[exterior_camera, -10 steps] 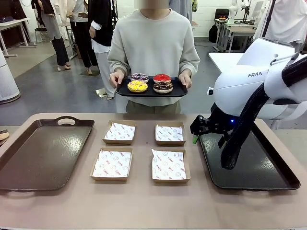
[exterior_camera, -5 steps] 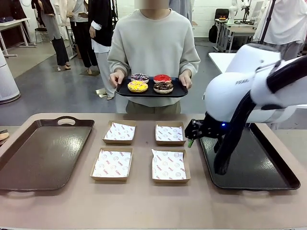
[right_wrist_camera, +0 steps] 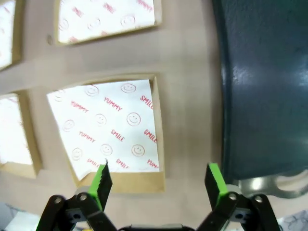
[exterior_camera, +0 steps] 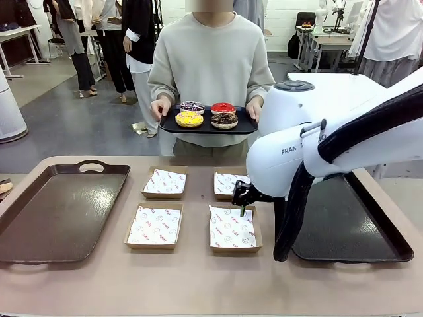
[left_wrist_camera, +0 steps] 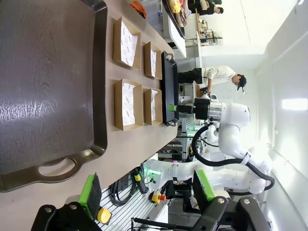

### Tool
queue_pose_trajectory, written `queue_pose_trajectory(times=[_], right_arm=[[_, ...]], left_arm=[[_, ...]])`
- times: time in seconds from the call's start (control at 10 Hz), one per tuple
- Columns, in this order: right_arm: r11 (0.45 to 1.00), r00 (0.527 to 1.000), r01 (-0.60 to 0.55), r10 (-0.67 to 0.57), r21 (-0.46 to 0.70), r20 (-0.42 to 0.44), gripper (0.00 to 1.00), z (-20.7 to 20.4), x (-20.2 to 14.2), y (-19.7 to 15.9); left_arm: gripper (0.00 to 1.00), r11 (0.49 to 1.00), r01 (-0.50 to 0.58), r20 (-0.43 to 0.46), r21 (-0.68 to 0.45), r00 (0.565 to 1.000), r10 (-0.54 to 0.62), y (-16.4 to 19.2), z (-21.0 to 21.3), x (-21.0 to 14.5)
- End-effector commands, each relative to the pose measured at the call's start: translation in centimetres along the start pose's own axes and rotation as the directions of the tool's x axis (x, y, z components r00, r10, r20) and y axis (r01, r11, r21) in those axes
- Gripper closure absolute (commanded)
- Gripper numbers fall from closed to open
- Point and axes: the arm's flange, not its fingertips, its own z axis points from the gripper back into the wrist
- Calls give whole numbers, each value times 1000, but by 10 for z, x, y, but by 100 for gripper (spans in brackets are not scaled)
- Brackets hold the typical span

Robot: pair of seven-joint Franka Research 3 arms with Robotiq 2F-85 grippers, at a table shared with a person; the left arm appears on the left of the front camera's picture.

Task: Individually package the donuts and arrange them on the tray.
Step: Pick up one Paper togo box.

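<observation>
yellow donut (exterior_camera: 190,119), red donut (exterior_camera: 223,107), brown boxes (exterior_camera: 153,246)

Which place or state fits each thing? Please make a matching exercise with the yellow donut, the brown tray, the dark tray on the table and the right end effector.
Things:
1. yellow donut
2. brown tray
3. dark tray
4. right end effector

Places or states:
A. open, above the boxes on the right
B. on the table, at the robot's left
C. on the black tray that the person holds
D. on the table, at the robot's right

Pairs: 1-C, 2-B, 3-D, 4-A
</observation>
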Motion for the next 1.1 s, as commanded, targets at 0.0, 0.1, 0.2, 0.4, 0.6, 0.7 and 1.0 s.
queue_pose_trajectory(times=[0.0,0.1,0.2,0.4,0.6,0.7,1.0], right_arm=[[1000,1000,13,-13,-19,-6,0,-20,16,8],[1000,1000,10,-10,-19,-15,0,-26,17,6],[1000,1000,5,-6,-13,-22,0,-31,18,6],[1000,999,-7,7,-10,-49,0,-42,18,4],[999,998,-39,39,8,-47,59,-44,15,3],[999,998,-36,36,8,-44,89,-44,15,3],[999,999,-31,31,6,-41,100,-43,14,1]], left_arm=[[0,1000,-5,17,-4,1000,5,0,0,1],[0,1000,-5,17,-4,1000,5,0,0,1],[0,1000,-5,17,-4,1000,5,0,0,1],[0,1000,-5,17,-4,1000,5,0,0,1],[0,1000,-5,17,-4,1000,5,0,0,1],[0,1000,-5,17,-4,1000,5,0,0,1],[0,1000,-5,17,-4,1000,5,0,0,1]])
